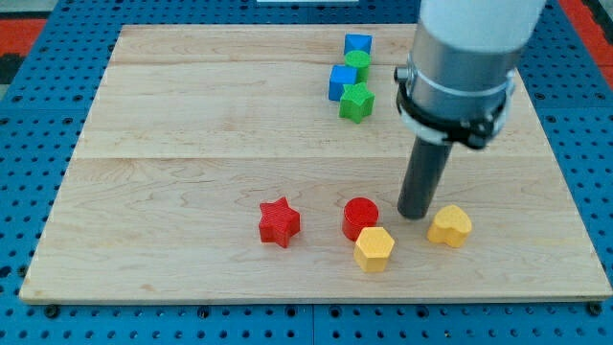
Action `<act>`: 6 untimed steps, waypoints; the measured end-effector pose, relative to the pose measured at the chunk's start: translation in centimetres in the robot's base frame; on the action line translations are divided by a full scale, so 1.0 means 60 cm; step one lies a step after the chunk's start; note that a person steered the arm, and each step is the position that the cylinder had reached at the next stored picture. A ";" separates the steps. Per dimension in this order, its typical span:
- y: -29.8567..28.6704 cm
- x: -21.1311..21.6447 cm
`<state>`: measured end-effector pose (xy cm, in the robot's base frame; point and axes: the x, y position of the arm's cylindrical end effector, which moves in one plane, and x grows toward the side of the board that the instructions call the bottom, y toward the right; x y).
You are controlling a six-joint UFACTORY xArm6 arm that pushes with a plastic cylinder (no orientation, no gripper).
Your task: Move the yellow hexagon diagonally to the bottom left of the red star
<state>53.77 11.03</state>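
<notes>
Item one, the wooden board (192, 115), fills most of your view over a blue pegboard surface (38, 316). Item two, the yellow hexagon (374, 249), lies near the board's bottom edge, right of centre, touching or all but touching the lower right of the red cylinder (360, 218). Item three, the red star (279, 221), sits to the view's left of that cylinder, apart from it, so the hexagon is on the star's right and slightly lower. Item four, my tip (415, 214), is a plain dark rod with nothing to spread or pinch; it stands on the board just beside the red cylinder's right, with the yellow hexagon below and to the view's left of it, close but not visibly touching. Item five, a yellow heart-like block (449, 226), rests just right of and slightly below my tip. Item six, a cluster near the board's top edge, right of centre: a blue cube (358, 44), a green cylinder (358, 63), a second blue block (341, 81), and a green star (356, 101), packed closely together, well apart from your lower group.
</notes>
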 end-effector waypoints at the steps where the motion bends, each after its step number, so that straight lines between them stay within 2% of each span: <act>1: -0.016 0.064; 2: -0.115 0.070; 3: -0.152 0.067; 4: -0.147 0.030; 6: -0.272 0.097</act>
